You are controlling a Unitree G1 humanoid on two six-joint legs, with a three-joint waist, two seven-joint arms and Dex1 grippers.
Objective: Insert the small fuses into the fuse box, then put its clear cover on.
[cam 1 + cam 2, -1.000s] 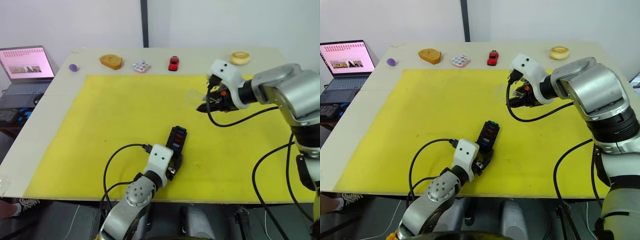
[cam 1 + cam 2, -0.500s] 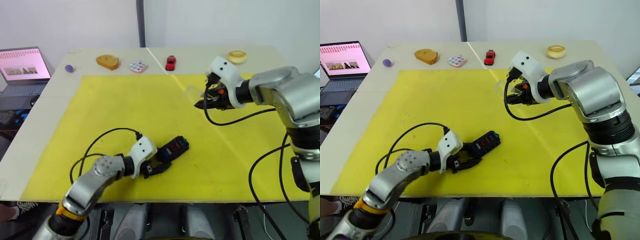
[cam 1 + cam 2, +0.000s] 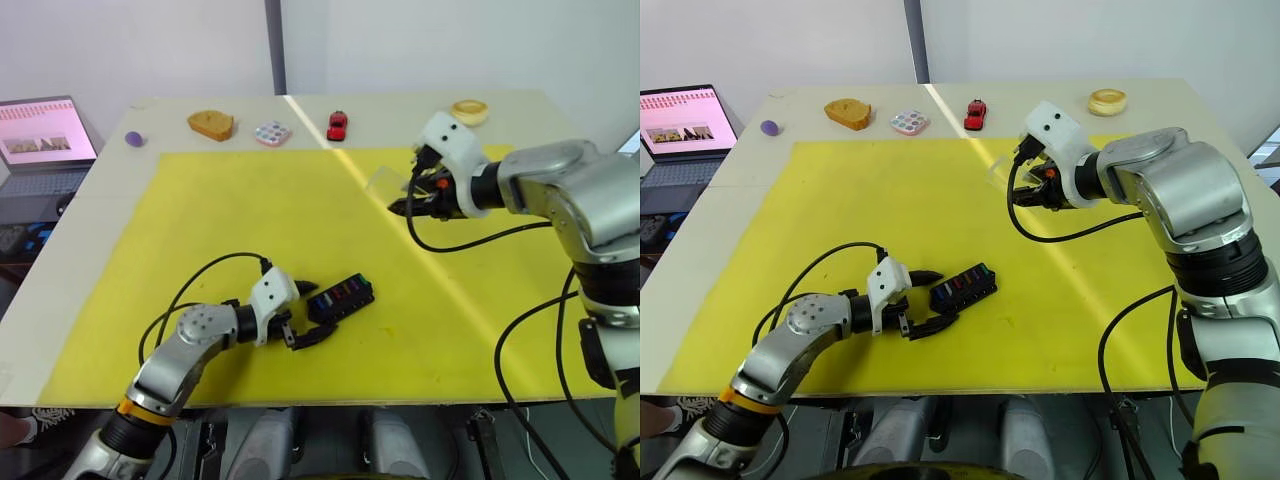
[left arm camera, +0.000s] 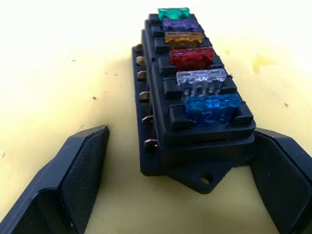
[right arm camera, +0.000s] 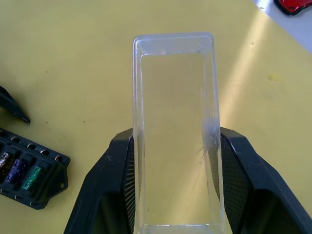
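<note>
Black plastic fuse box (image 4: 192, 119), stiff and light, lies on the yellow mat (image 3: 200, 220), fuses (image 4: 195, 80) seated, between the spread left gripper (image 3: 301, 313). Rightward, the thin, slippery clear cover (image 5: 174, 141) is clamped by its long sides in the right gripper (image 5: 173, 161).

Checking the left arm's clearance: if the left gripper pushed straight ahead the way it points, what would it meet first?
The fuse box. It lies directly ahead of the left gripper, its near end between the open fingers, with the small fuses seated in it.

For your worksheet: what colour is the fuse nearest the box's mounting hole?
Blue fuse, clearest in the left wrist view.
</note>
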